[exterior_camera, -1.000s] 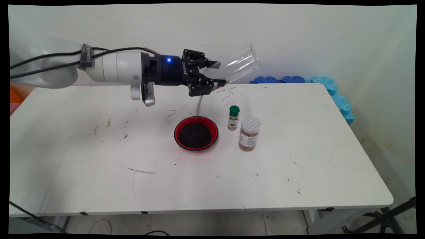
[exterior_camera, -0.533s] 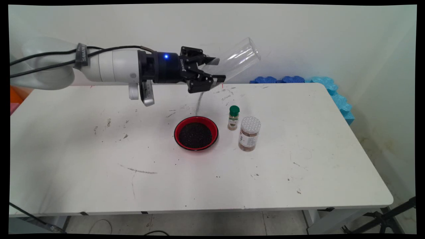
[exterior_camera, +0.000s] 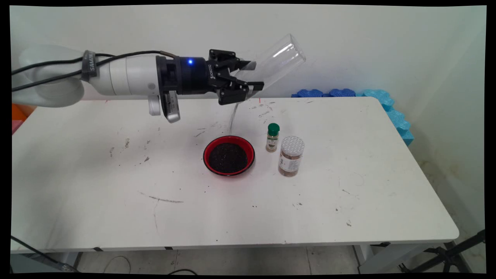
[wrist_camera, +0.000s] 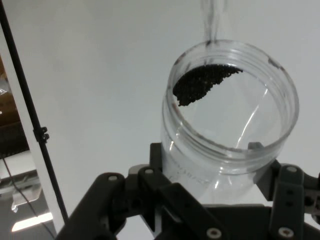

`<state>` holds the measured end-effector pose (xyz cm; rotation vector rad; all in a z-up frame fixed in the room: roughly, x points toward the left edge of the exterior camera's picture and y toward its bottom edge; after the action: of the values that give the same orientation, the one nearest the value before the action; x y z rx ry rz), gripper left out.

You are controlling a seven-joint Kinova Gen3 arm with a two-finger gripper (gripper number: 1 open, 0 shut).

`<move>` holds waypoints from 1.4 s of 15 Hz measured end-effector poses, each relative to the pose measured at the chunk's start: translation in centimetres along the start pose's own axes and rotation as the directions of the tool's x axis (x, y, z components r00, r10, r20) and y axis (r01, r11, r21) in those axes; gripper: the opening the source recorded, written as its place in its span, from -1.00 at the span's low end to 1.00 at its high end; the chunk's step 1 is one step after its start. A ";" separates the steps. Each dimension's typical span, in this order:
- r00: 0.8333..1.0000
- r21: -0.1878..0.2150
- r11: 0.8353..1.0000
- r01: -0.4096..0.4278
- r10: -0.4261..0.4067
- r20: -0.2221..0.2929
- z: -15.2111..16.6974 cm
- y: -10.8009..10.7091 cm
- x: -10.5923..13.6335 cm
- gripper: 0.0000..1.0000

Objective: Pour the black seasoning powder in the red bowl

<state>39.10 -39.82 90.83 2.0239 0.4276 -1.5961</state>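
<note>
We see the gripper [exterior_camera: 248,80] clamped on a clear plastic jar [exterior_camera: 277,62], its fingers [wrist_camera: 161,165] pressed against the jar's sides near the mouth. The jar is held tilted above the far part of the table [exterior_camera: 368,182], mouth down toward the left and base raised to the right. A thin stream of dark grains [exterior_camera: 232,118] falls from the mouth into a red bowl [exterior_camera: 229,155] of black grains below. In the hand view a small heap of black grains [wrist_camera: 202,84] lies at the jar's rim. Just right of the bowl stand a green-capped spice bottle [exterior_camera: 272,137] and, nearer, a white-lidded jar [exterior_camera: 290,155].
</note>
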 end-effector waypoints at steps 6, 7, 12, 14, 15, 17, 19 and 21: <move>0.999 0.000 1.000 -0.008 0.008 0.047 -0.3 -0.2 -0.3 -1.00; 0.999 0.000 1.000 -0.010 0.010 0.052 -0.3 -0.2 -0.3 -1.00; 0.997 0.003 0.999 -0.032 0.032 0.063 -0.5 -0.2 -0.2 -1.00; 0.997 0.003 0.999 -0.047 0.046 0.063 -0.5 -0.1 -0.2 -1.00; 0.997 0.003 0.999 -0.051 0.051 0.063 -0.5 -0.1 -0.2 -1.00; 0.996 0.003 0.998 -0.058 0.057 0.064 -0.6 0.0 -0.2 -1.00; 0.995 0.005 0.997 -0.073 0.073 0.064 -0.6 0.0 -0.2 -1.00; 0.993 0.006 0.995 -0.096 0.096 0.063 -0.6 0.1 -0.1 -1.00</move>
<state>39.58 -39.53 91.08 1.9650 0.2956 -1.6008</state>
